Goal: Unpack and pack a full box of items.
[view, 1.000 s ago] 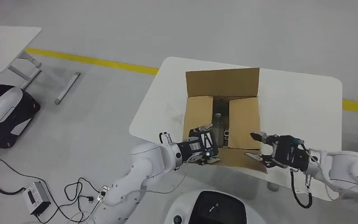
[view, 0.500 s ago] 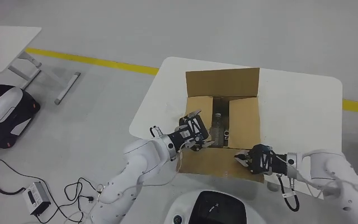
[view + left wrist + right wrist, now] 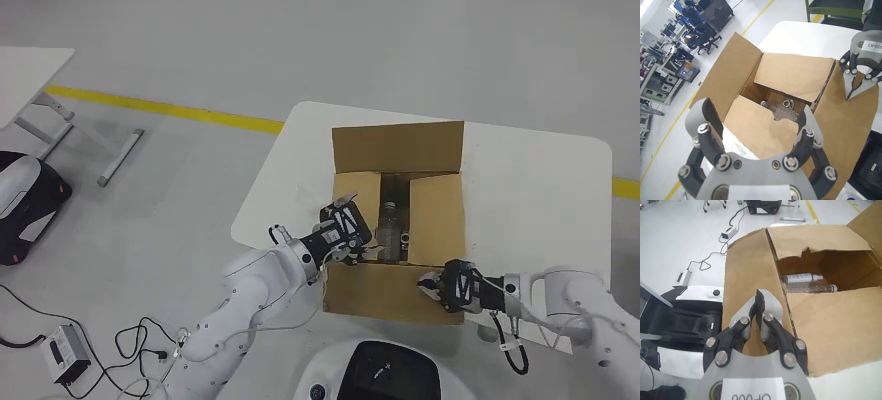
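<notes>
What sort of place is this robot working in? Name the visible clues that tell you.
Probably a robotics lab or workshop: a yellow painted line crosses the smooth grey floor, and black wheeled office chairs stand near metal-framed workbenches loaded with electronics.

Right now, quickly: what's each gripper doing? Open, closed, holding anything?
Left gripper: open, holding nothing.
Right gripper: shut, over the box flap; cannot tell whether it pinches the flap.

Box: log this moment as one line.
box open | left tool open, astride side flap | right tool shut, over near flap | clear bottle, white bottle inside
</notes>
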Robot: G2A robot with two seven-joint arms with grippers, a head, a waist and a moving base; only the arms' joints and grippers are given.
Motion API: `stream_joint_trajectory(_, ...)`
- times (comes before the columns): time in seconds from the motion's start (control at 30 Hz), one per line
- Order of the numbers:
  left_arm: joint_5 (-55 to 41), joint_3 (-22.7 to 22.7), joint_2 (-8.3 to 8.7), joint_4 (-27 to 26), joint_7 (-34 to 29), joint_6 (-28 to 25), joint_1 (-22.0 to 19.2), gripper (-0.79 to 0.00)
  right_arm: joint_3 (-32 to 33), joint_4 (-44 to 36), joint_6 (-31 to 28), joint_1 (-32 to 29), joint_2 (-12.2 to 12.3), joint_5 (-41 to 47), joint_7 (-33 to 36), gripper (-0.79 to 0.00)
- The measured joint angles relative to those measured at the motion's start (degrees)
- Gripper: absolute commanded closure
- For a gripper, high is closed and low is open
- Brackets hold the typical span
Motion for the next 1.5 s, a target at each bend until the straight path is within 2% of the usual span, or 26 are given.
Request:
stream_joint_trajectory(0.13, -0.2, 0.1, 0.06, 0.1, 0.2, -0.1, -0.1, -0.785, 2.0, 0.7, 0.3, 0.1, 0.1, 0.8, -4.2, 0.000)
stream_joint_trajectory(0.27, -0.2, 0.1, 0.06, 0.1, 0.2, -0.1, -0.1, -0.785, 8.0, 1.1, 4.0, -2.3, 1.1, 0.4, -11.8, 0.000)
stream_joint_trajectory(0.37, -0.2, 0.1, 0.06, 0.1, 0.2, -0.1, -0.1, -0.785, 12.6, 2.6, 7.6, -5.2, 2.1, 0.2, -14.7, 0.000)
stream_joint_trajectory(0.47, -0.2, 0.1, 0.06, 0.1, 0.2, -0.1, 0.0, -0.785, 15.7, 4.3, 10.2, -7.8, 2.7, 1.8, -14.2, 0.000)
stream_joint_trajectory(0.6, -0.2, 0.1, 0.06, 0.0, 0.2, -0.1, 0.0, -0.785, 16.7, 6.4, 13.0, -9.7, 2.8, 4.8, -10.8, 0.000)
stream_joint_trajectory(0.87, -0.2, 0.1, 0.06, 0.0, 0.2, -0.1, 0.0, -0.785, 11.2, 8.4, 14.2, -8.6, 0.7, 9.5, -5.1, 0.000)
stream_joint_trajectory(1.3, 0.8, 0.7, 0.05, 0.8, 0.7, 1.5, -0.4, -0.785, 7.2, 6.1, 11.6, -8.4, -1.2, 9.5, -3.1, 0.000)
stream_joint_trajectory(1.5, 4.5, 4.0, -0.43, 3.6, -6.7, 5.7, -4.1, -0.785, 11.0, 4.9, 13.6, -9.7, -0.7, 10.2, -5.0, 0.000)
